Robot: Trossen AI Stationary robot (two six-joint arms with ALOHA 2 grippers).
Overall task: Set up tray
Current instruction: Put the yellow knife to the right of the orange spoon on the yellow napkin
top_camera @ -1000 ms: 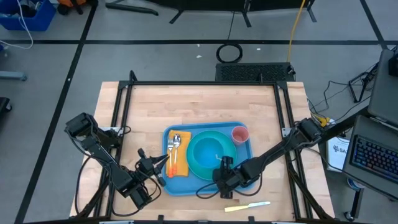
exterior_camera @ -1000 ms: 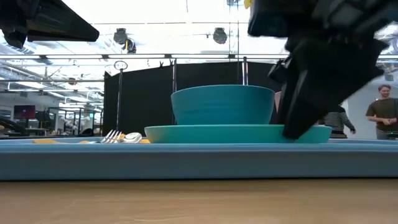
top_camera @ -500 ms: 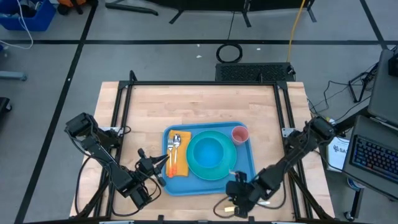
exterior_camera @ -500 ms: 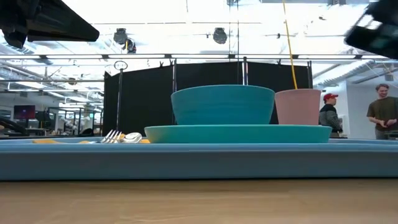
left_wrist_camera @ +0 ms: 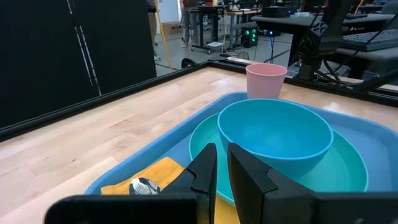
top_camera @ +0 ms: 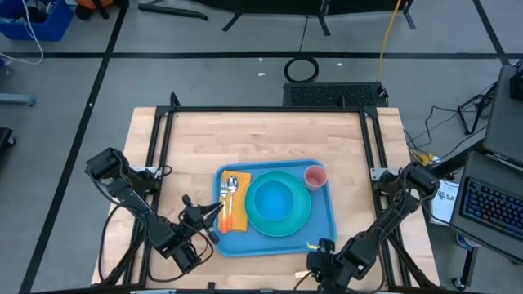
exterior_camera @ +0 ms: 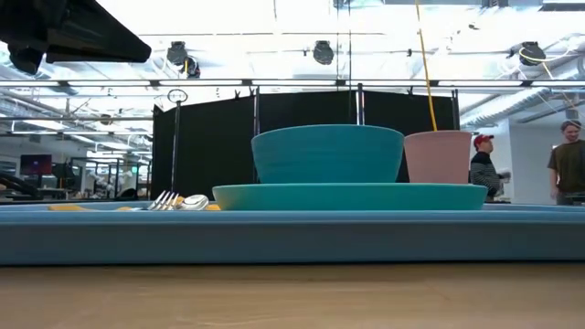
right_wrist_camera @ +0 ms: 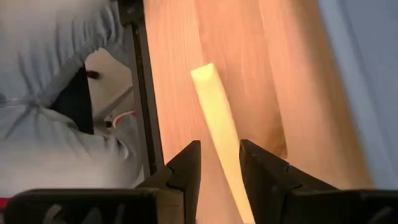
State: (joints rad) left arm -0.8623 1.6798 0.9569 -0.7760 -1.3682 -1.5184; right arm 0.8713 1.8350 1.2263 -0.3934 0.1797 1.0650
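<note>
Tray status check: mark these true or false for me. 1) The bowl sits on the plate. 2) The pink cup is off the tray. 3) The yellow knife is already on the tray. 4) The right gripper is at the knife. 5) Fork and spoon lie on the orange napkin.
1) True: the bowl rests on the plate.
2) False: the pink cup stands inside the tray, at a far corner.
3) False: the yellow knife lies on the table beside the tray.
4) True: the right gripper straddles the knife, jaws not visibly clamped.
5) True: the fork and spoon lie on the orange napkin.

no readable text, labels or signs
</note>
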